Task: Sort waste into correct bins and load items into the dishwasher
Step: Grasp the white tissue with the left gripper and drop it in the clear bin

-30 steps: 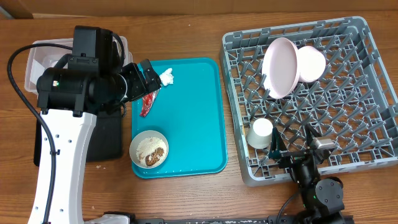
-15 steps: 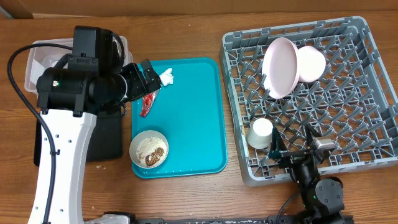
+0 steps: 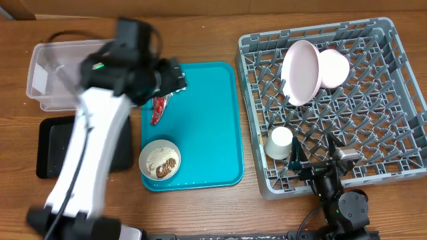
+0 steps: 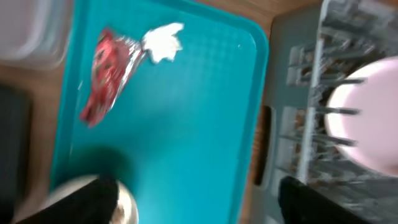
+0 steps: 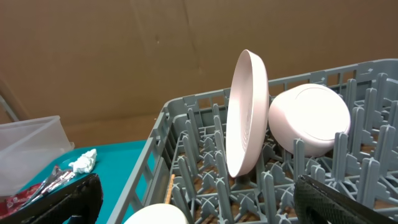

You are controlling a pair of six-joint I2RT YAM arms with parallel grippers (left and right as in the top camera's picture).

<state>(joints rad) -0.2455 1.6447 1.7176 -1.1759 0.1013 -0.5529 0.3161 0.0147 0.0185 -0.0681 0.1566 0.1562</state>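
Observation:
The red wrapper (image 3: 157, 110) (image 4: 107, 73) and white tissue (image 4: 163, 42) lie at the teal tray's far left. The cream bowl (image 3: 160, 161) with rice scraps sits at its front left. My left gripper (image 3: 173, 75) (image 4: 196, 202) is open and empty above the tray, hiding the tissue from overhead. The pink plate (image 3: 299, 72) (image 5: 247, 112), pink bowl (image 3: 333, 68) (image 5: 311, 118) and white cup (image 3: 279, 142) (image 5: 155, 214) are in the grey rack (image 3: 373, 133). My right gripper (image 3: 313, 167) (image 5: 199, 205) is open and empty at the rack's front edge.
The teal tray (image 3: 207, 127) lies between the bins and the rack. The clear tub (image 3: 47, 80) stands at the far left with the black tray (image 3: 50, 147) in front of it. My left arm crosses over the black tray.
My left arm has swung away from the tub, uncovering it and the black tray. Its gripper has shifted right over the tissue. The right arm has not moved.

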